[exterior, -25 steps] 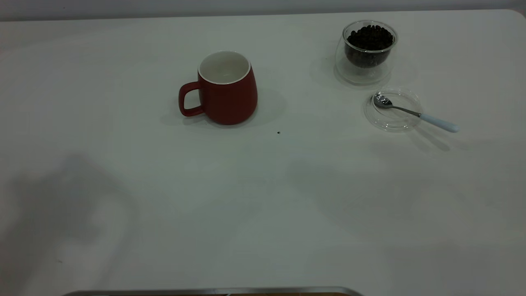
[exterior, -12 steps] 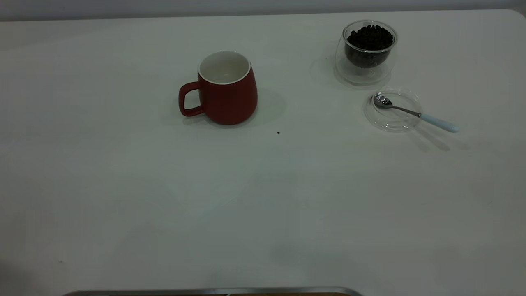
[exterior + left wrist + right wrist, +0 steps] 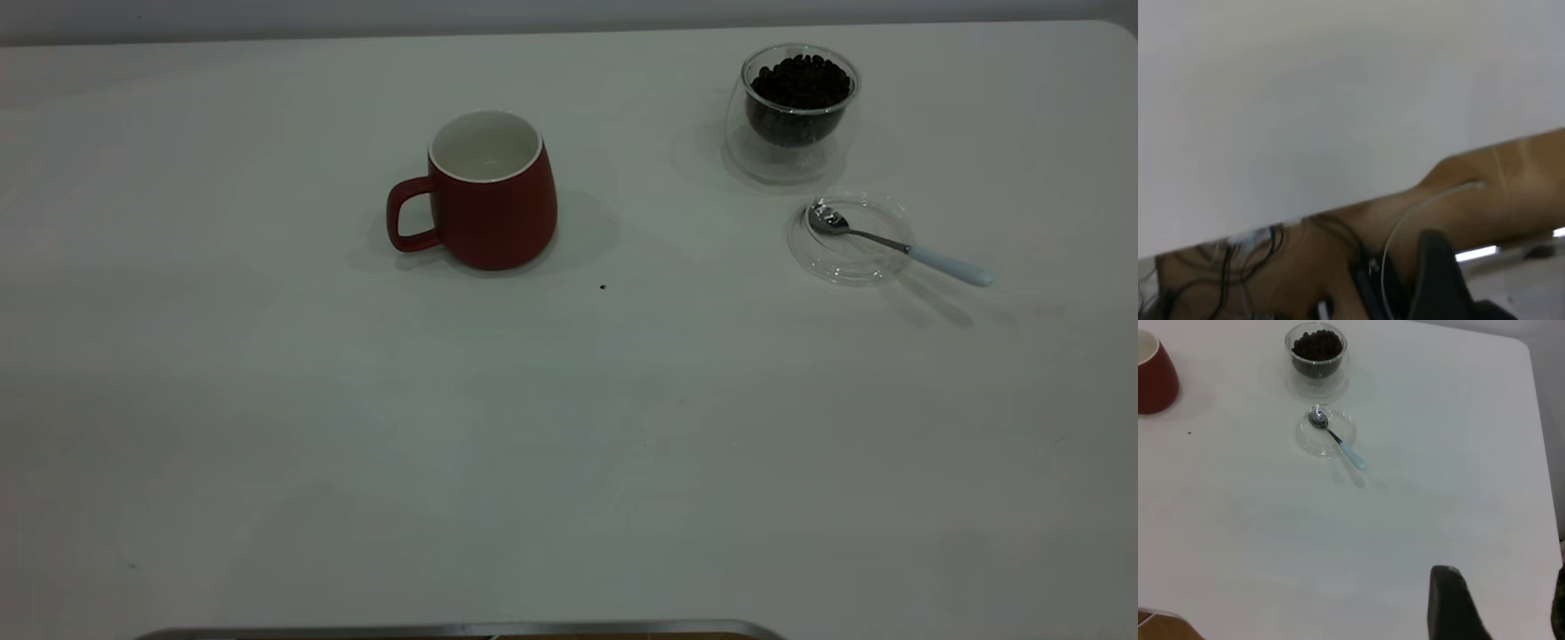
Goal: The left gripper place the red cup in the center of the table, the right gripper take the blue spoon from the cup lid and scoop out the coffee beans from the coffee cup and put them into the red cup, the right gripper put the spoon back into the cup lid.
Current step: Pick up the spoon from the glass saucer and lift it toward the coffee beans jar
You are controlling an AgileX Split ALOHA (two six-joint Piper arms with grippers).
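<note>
You have one dark red ceramic mug (image 3: 492,191), one clear glass cup (image 3: 791,114) of dark coffee beans (image 3: 800,82), one flat clear glass lid (image 3: 851,237), and one pale-blue-handled metal teaspoon (image 3: 898,243).

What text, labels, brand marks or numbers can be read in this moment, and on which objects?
None: no readable text appears in any view.
The red cup: plain, no print or logo on the side shown.
The coffee cup and the cup lid: clear glass, no markings visible.
The blue spoon: no stamp visible.
The table: only tiny dark specks, no writing.
</note>
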